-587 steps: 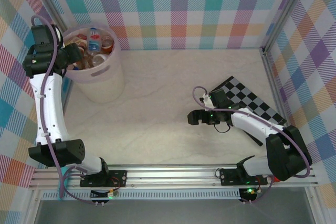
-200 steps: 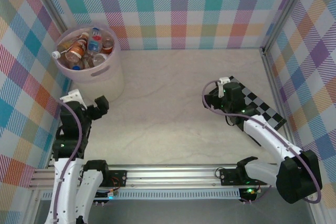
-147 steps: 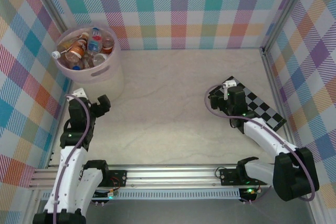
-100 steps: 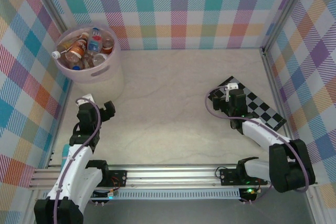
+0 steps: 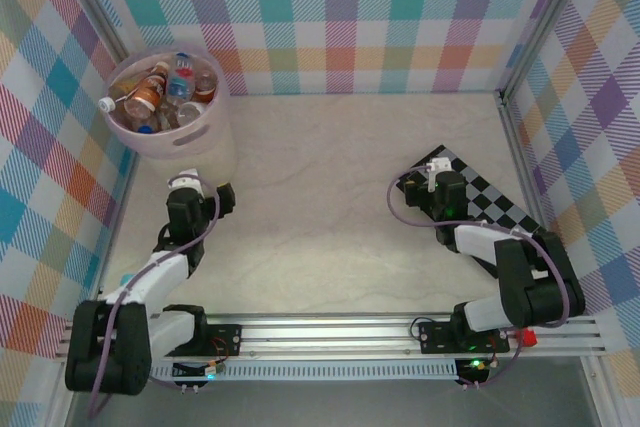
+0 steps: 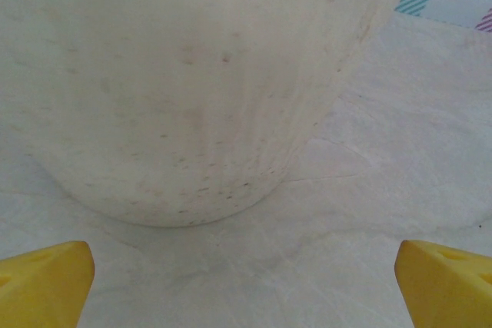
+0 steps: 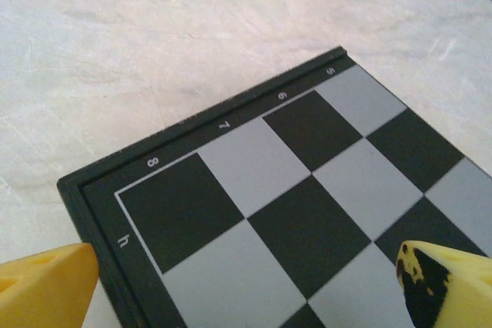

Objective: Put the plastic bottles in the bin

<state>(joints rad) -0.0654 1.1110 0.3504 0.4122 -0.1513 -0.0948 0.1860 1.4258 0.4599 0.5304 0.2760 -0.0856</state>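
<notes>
The pale pink bin [image 5: 215, 127] stands at the table's far left corner, and several plastic bottles [image 5: 160, 92] with red, white and blue labels and caps lie heaped inside it. My left gripper [image 5: 215, 202] hangs low just in front of the bin, facing its wall [image 6: 192, 90]. It is open [image 6: 246, 289], with its yellow fingertips [image 6: 46, 282] wide apart and bare table between them. My right gripper [image 5: 415, 187] is open over the corner of a chessboard, and its fingertips [image 7: 46, 286] hold nothing.
A black and grey chessboard [image 7: 292, 190] lies flat at the right side of the table [image 5: 320, 207], its corner under my right gripper [image 7: 246, 289]. Checked fabric walls and metal posts enclose the table. An aluminium rail [image 5: 330, 332] runs along the near edge.
My left arm has come away from the bin's rim and folded down low in front of the bin. My right arm has drawn back to the chessboard's corner.
</notes>
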